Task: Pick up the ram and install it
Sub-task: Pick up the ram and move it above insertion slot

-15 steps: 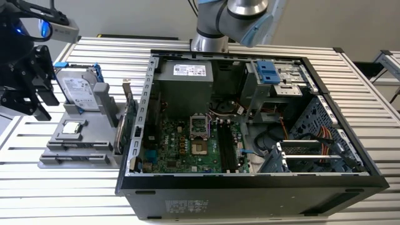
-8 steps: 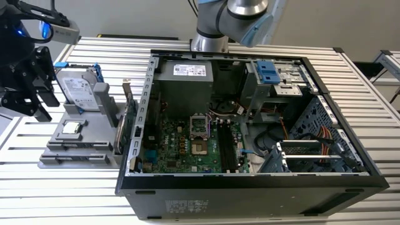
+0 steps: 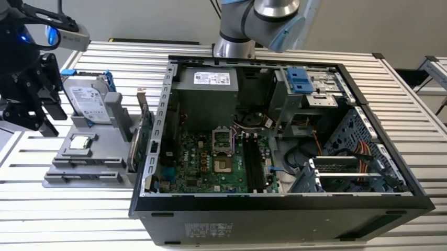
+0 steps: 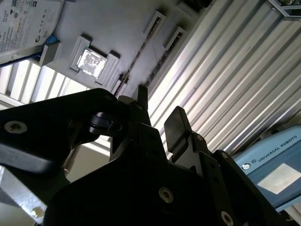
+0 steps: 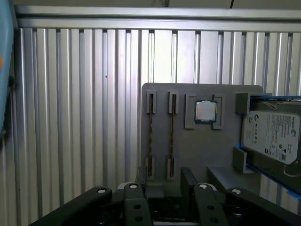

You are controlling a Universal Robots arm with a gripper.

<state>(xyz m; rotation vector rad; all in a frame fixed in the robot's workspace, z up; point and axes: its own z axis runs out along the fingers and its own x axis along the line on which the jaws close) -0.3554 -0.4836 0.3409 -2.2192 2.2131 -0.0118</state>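
Note:
Two ram strips stand on edge in slots of a grey holder [image 5: 202,155]; both are thin and dark, one [image 5: 150,128] beside the other [image 5: 171,128]. The second wrist view shows them as dark lines [image 4: 136,59] [image 4: 162,59]. My gripper [image 5: 164,181] hangs above the holder's end nearest the strips, apart from them. It is open, with nothing between the black fingers [image 4: 175,123]. In the exterior view the gripper [image 3: 43,120] is at the far left, above the table beside the holder [image 3: 91,157]. The black motherboard slots [image 3: 252,163] lie inside the open computer case [image 3: 279,206].
The holder also carries a small square silver chip [image 5: 205,111], a hard drive [image 5: 272,136] in a blue-edged bracket, and a green card [image 3: 142,137] standing against the case wall. The ribbed metal table [image 5: 70,117] stretches around it. A power supply [image 3: 206,86] and drive cage [image 3: 307,83] fill the case's back.

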